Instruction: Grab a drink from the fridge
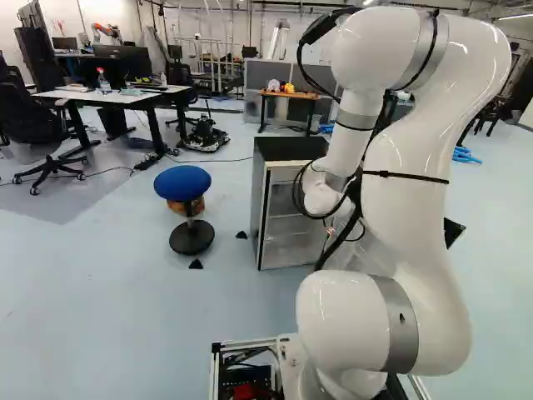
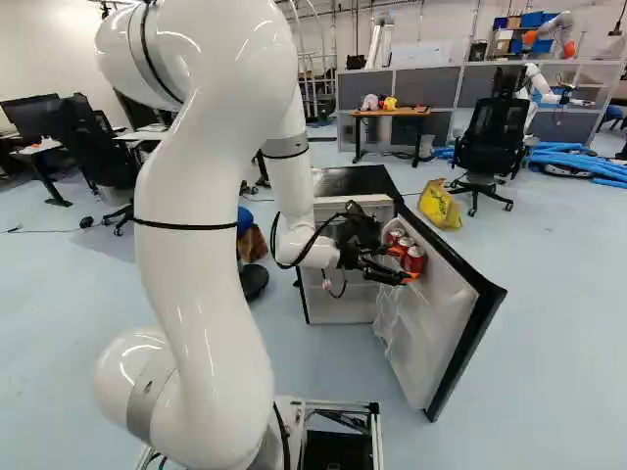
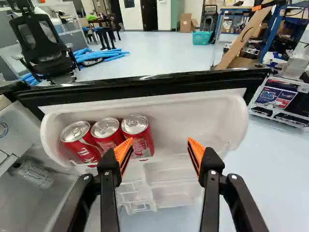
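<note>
White arm (image 1: 400, 183), nearest the camera and right of the middle in the left base view, rises from its base and partly covers the fridge (image 1: 287, 200). The fridge stands on the floor, its top black and its shelved interior showing. Near its left side is a blue stool (image 1: 183, 182); at the far left are a desk (image 1: 125, 95) and a black office chair (image 1: 32, 112), and beyond the fridge stands a small wooden table (image 1: 287, 96).

Right base view: the arm, left of the middle, bends down to the black gripper (image 2: 404, 264), which reaches over the opened fridge door (image 2: 431, 304). Red cans (image 2: 413, 258) are held in the upper part of this door. Farther back and to the right are a yellow bag (image 2: 439, 204), blue tubes (image 2: 583, 162) and another robot (image 2: 534, 83).

Wrist view: the jaws stand open, wide apart, each with an orange pad. Three red cans, upright with their silver lids showing, form a row in the white door bin (image 3: 203, 116) ahead of the jaws and off to one side. One fingertip overlaps the endmost can; contact cannot be told. Clear lower bins (image 3: 169, 174) lie beneath, and a turquoise basket (image 3: 201, 37) stands on the floor well beyond the door.
</note>
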